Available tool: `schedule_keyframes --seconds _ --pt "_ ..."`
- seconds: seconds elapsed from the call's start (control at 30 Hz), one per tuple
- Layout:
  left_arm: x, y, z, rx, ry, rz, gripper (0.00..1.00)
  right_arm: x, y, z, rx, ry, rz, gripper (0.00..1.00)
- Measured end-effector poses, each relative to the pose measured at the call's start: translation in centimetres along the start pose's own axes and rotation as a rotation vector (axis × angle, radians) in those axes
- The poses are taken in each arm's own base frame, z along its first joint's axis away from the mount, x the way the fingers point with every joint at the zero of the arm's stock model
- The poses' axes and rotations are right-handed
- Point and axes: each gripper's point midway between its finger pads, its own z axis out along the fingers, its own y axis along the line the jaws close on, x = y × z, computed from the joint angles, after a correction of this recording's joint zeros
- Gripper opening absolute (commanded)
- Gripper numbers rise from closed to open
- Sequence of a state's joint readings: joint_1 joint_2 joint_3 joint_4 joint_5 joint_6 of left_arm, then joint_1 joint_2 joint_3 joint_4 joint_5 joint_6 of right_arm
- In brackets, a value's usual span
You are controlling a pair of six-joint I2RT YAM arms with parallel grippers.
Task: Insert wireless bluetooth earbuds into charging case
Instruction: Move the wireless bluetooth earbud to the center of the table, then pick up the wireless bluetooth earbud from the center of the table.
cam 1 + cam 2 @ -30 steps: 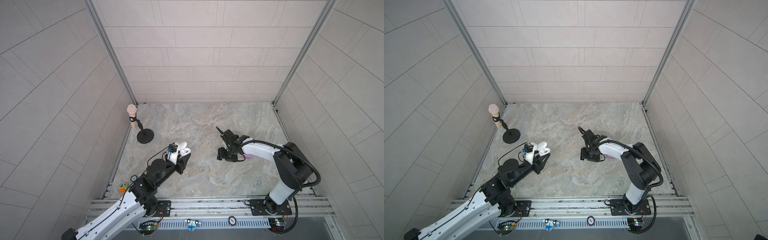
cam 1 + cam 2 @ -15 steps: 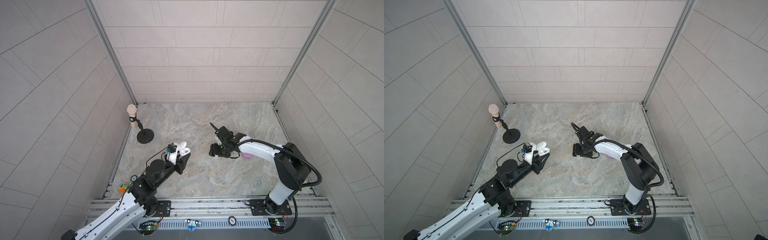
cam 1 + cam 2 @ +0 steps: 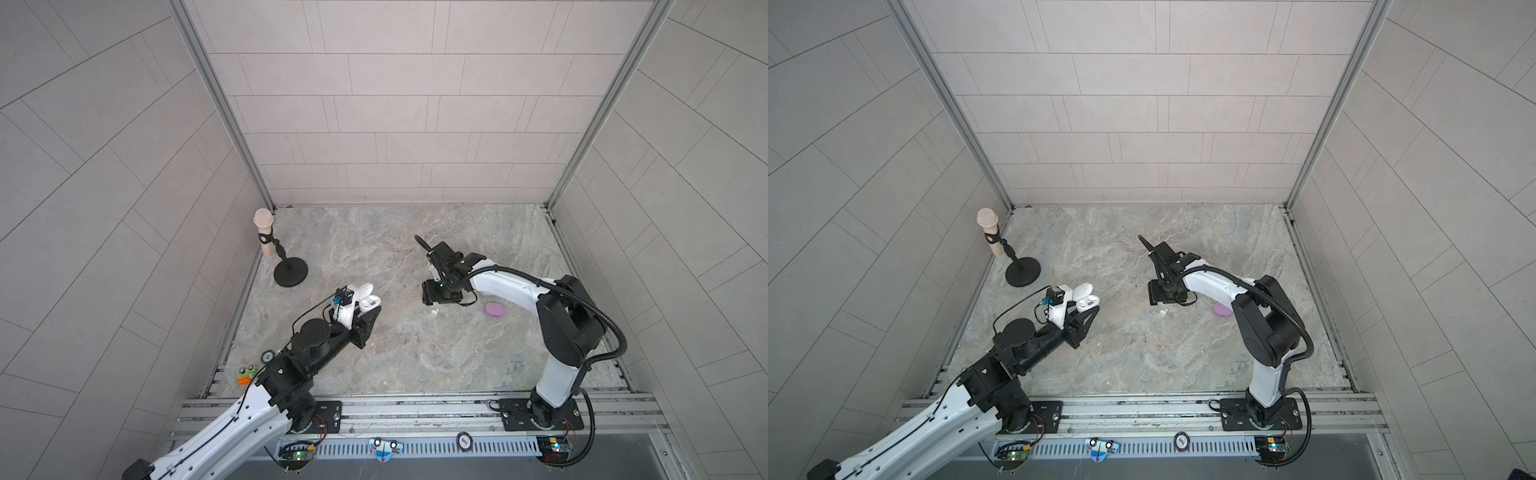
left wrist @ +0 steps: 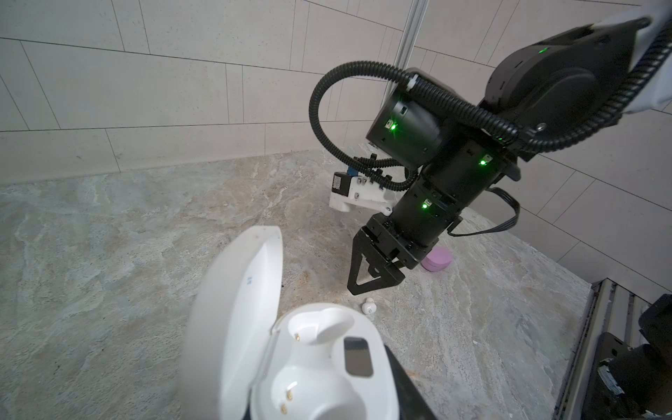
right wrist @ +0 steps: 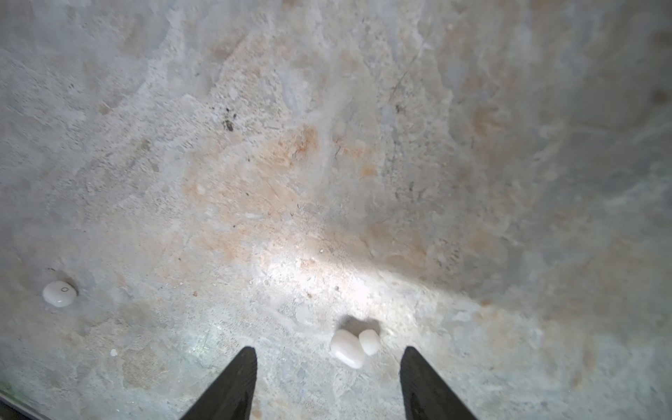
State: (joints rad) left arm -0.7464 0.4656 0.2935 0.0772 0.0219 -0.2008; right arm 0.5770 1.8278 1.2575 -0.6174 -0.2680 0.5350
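The microphone stand is near the back left corner of the tabletop. The open case is toward the left edge. An earbud lies near the centre, with the closed case to its right.

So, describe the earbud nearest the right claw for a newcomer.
Find the right arm's open claw, pointing down at the marble table. In the right wrist view, a white earbud lies in the gap between its fingertips. It is on its side, ear tip showing; the other white earbud lies apart, ring mark up.

2 white earbuds, 1 white case, 1 lilac case (2 cases in all), 1 microphone stand
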Motion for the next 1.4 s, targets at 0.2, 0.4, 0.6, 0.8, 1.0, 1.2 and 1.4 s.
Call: schedule_keyframes --seconds 0.2,0.4,0.6,0.8,1.0,1.2,1.4 --pt "0.0 0.0 0.0 0.000 0.000 0.000 0.13 0.8 -0.9 2.1 -0.004 0.086 -0.048 0.70" --pt "-0.1 0.0 -0.1 0.000 -0.003 0.004 0.13 1.2 -0.1 2.2 -0.052 0.101 -0.063 0.70" --pt "-0.1 0.0 -0.1 0.001 -0.004 0.010 0.13 2.0 0.3 2.1 -0.085 0.100 -0.066 0.71" --pt "-0.1 0.0 -0.1 0.001 -0.004 0.010 0.13 3.4 0.7 1.8 -0.106 0.119 -0.070 0.71" --pt "-0.1 0.0 -0.1 0.001 -0.004 0.010 0.13 4.2 1.0 1.7 -0.113 0.135 -0.075 0.71" --pt "-0.2 0.0 -0.1 0.002 -0.007 0.010 0.13 4.6 0.8 1.7 -0.093 0.142 -0.075 0.71" --pt "-0.2 -0.1 -0.1 0.004 -0.009 0.010 0.13 4.0 -0.5 0.9 0.014 0.127 -0.098 0.70"
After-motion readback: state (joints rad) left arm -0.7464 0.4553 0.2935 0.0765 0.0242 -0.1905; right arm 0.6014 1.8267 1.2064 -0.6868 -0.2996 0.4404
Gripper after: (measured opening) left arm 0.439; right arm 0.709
